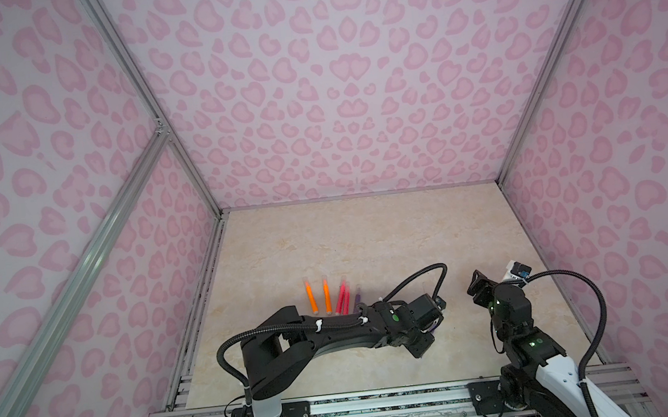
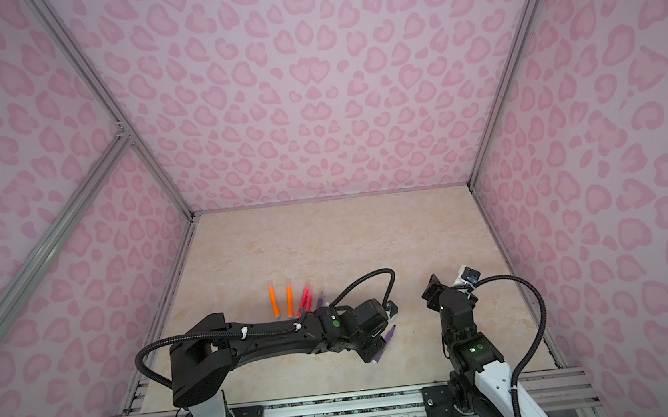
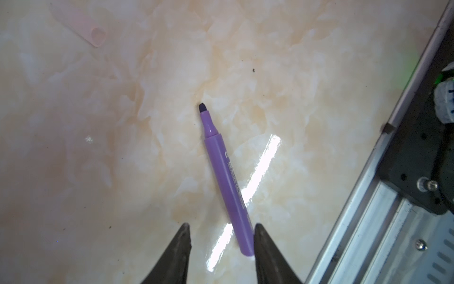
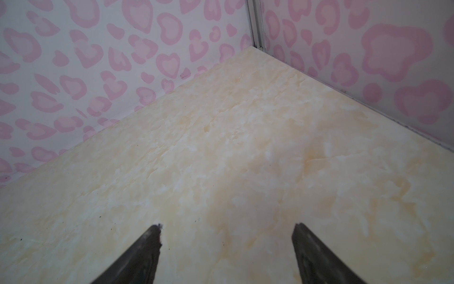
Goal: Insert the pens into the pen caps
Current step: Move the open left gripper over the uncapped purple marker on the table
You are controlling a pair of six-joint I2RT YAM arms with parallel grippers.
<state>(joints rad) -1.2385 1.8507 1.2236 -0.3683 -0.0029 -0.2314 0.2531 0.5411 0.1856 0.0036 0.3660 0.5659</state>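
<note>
Uncapped purple pen lay flat on the bench, near centre, felt tip bare. Its rear end lay below the left jaws, touching neither of them. Left jaws were parted wider than the barrel, so released and not grasping it. One clear cap lay loose on the bench, apart from the pen's tip, open mouth visible. Further left and far: two orange pens, pink-red pair and another purple pen in a row; capped or not, too small to tell. Right jaws were spread wide, empty, over bare bench on the right.

Risks, as judged: the pen was off-centre, so closing could shove or roll it, or pinch only the very end and let it swing. Bare tip could smear the bench. The faint, round cap could be missed or rolled.
</note>
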